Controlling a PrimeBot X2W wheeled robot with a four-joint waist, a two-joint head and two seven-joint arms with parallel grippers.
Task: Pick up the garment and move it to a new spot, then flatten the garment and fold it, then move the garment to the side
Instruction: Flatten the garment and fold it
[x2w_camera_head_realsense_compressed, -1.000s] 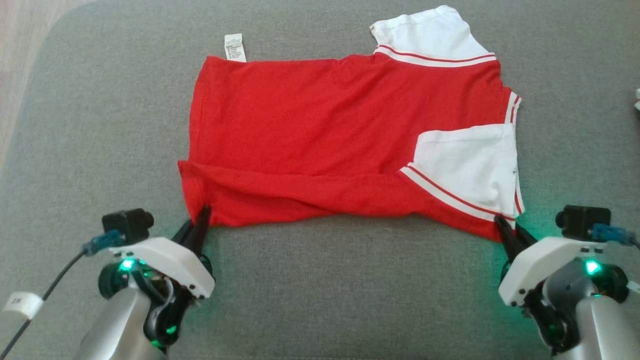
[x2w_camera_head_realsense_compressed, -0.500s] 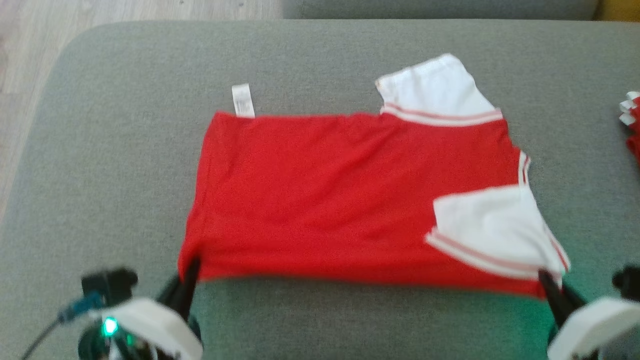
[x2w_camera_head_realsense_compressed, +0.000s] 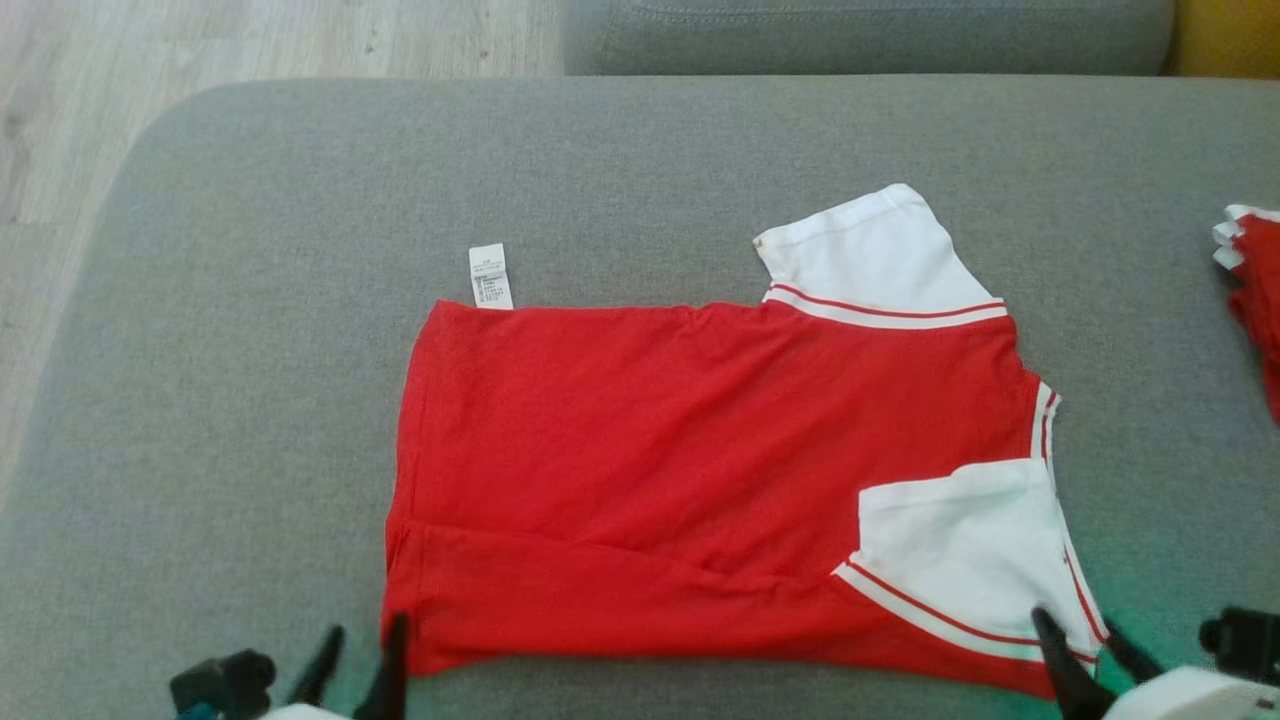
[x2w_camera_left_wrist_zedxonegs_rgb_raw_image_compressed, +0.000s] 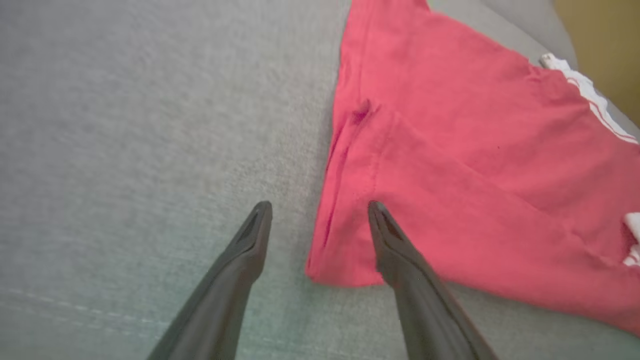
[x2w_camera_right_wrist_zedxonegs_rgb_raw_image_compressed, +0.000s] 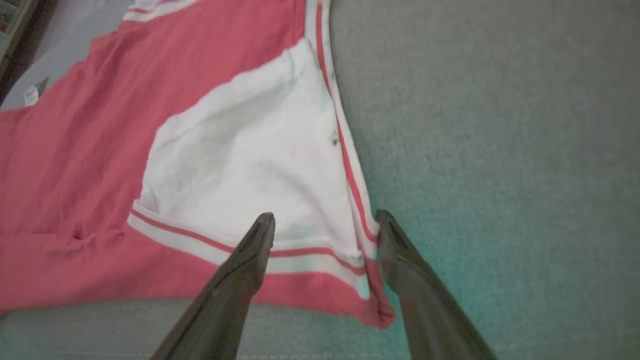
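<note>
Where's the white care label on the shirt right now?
In the head view the care label lies on the grey cushion, sticking out from the far edge of the red garment near its left corner.
</note>
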